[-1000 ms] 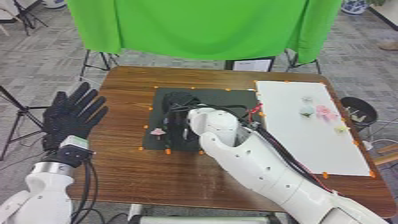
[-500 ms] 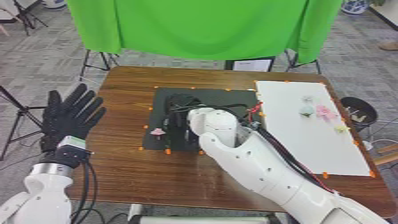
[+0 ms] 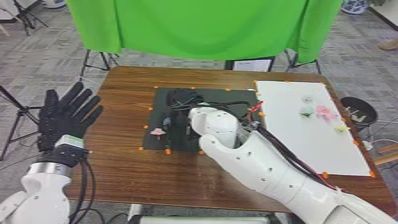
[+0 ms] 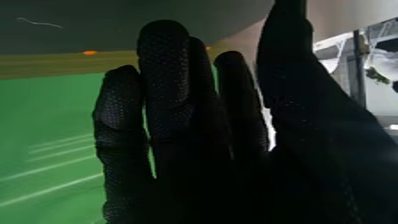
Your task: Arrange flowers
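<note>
In the head view my right hand (image 3: 184, 99) is over the dark mat (image 3: 213, 94), its glove dark against it. A small pink flower (image 3: 158, 132) lies on the mat's left part, and just above it is a small bluish thing (image 3: 166, 121), close beside the hand. My left hand (image 3: 67, 117) stands open left of the table, fingers spread. On the white board (image 3: 311, 150) are a pale flower (image 3: 307, 99), a light green one (image 3: 306, 111), a pink one (image 3: 326, 112) and a yellowish one (image 3: 340, 129). In the right wrist view my right hand (image 4: 191, 145) has straight fingers with nothing held.
Orange markers edge the mat and the board on the brown table (image 3: 124, 170). A dark bin (image 3: 359, 111) stands off the table's right side. Beyond the far edge hangs a green cloth (image 3: 209, 30). Cables run along the right arm.
My right hand has shifted slightly right over the mat, and the bluish thing beside it has come into sight. The left hand has drifted slightly left.
</note>
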